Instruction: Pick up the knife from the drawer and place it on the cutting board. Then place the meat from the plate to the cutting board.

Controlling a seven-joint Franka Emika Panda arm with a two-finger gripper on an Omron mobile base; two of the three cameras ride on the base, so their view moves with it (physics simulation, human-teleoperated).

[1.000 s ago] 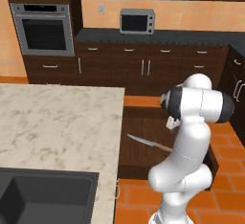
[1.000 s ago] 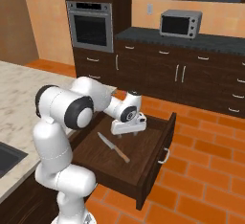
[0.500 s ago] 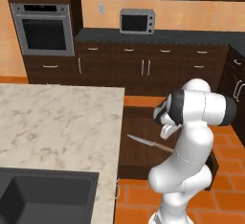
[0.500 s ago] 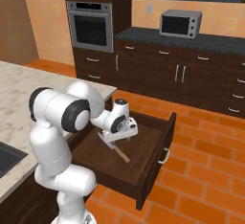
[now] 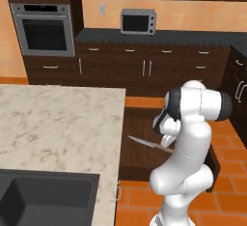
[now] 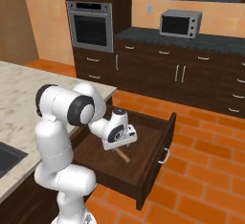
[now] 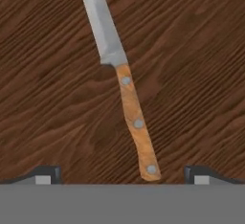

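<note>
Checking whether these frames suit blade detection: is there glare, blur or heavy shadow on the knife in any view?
Hand view: knife sharp, evenly lit, blade matte grey without glare, faint shadow on the drawer floor. Left base view: blade tip is soft and small, the arm covering only the handle's end. Right base view: the gripper covers most of the knife.

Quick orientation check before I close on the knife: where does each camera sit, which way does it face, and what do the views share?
Left base view: behind the arm's left, facing the wall cabinets; arm lower right, knife blade beside it.
Right base view: behind the arm's right; arm lower left, open gripper low in the drawer.
Hand view: on the hand, looking straight down at the knife; fingertips at the bottom.
Shared: the knife on the drawer floor, in all three.
</note>
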